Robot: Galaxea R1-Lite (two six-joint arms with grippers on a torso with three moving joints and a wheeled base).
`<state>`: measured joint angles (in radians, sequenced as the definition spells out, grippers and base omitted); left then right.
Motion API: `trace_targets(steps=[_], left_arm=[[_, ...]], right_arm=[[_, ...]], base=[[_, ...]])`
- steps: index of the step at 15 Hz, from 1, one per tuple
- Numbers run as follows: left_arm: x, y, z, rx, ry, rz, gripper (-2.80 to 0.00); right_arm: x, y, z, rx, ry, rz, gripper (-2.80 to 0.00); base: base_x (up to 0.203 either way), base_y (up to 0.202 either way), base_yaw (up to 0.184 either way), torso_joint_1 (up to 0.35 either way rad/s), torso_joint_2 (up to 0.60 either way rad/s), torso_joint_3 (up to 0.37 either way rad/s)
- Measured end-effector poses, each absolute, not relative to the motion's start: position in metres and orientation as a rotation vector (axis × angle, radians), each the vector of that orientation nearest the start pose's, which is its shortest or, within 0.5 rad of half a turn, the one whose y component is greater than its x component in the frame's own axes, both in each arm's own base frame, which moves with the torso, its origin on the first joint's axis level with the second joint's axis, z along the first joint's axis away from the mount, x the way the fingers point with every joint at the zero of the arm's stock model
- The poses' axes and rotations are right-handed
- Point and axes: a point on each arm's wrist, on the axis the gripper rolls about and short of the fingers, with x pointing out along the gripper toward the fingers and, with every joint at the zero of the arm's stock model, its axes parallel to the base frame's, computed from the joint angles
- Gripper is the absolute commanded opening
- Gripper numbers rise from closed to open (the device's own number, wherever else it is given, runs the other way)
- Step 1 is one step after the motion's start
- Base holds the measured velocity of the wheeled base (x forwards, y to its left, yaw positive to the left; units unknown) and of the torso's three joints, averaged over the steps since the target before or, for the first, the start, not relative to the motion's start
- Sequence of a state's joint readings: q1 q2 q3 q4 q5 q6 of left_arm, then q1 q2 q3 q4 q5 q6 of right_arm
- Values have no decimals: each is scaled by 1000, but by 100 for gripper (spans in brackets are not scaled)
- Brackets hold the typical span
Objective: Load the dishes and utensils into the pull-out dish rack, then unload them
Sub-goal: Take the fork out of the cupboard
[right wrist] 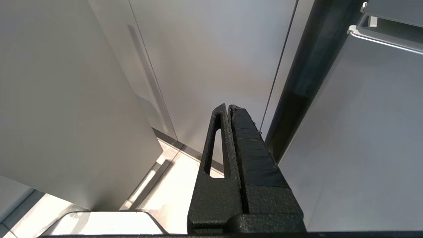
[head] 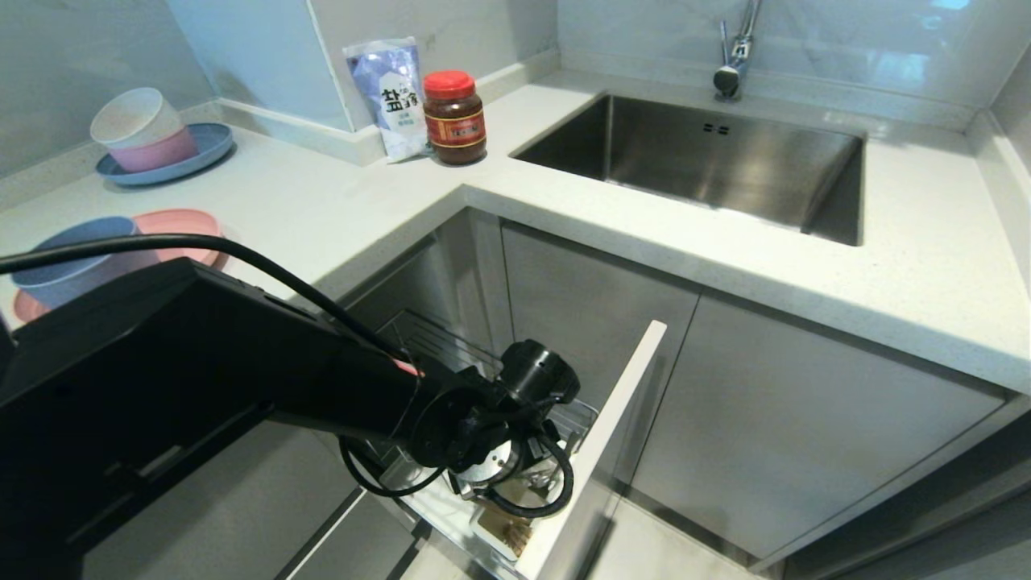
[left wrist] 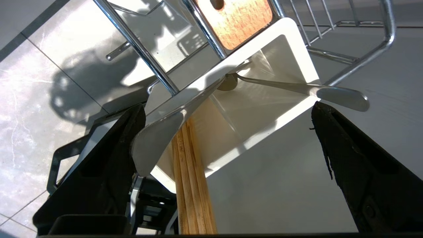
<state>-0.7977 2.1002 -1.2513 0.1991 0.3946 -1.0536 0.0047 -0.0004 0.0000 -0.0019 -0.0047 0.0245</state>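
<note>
We hang the left hand (left wrist: 228,138) released over the cutlery box (left wrist: 264,109), lined up on the chopsticks (left wrist: 191,185); right hand (right wrist: 231,138) clenched, parked.

We observe a matte black left arm (head: 201,362) with boxy housings, a glossy black cable (head: 242,258) looped along it, and a cylindrical wrist module. The left gripper (left wrist: 228,112) has wedge-shaped black fingers (left wrist: 357,158); the right gripper (right wrist: 229,107) has ribbed, textured black fingers, one slotted.
</note>
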Motion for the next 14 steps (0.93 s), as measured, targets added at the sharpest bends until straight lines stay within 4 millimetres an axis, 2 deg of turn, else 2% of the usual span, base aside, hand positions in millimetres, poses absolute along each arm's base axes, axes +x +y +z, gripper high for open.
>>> trace_targets(steps=[14], left_arm=[[269, -262, 89, -381, 933, 127, -280]], right_arm=[[-23, 0, 76, 24, -2, 0, -280]], base=[[0, 0, 0, 0, 0, 0]])
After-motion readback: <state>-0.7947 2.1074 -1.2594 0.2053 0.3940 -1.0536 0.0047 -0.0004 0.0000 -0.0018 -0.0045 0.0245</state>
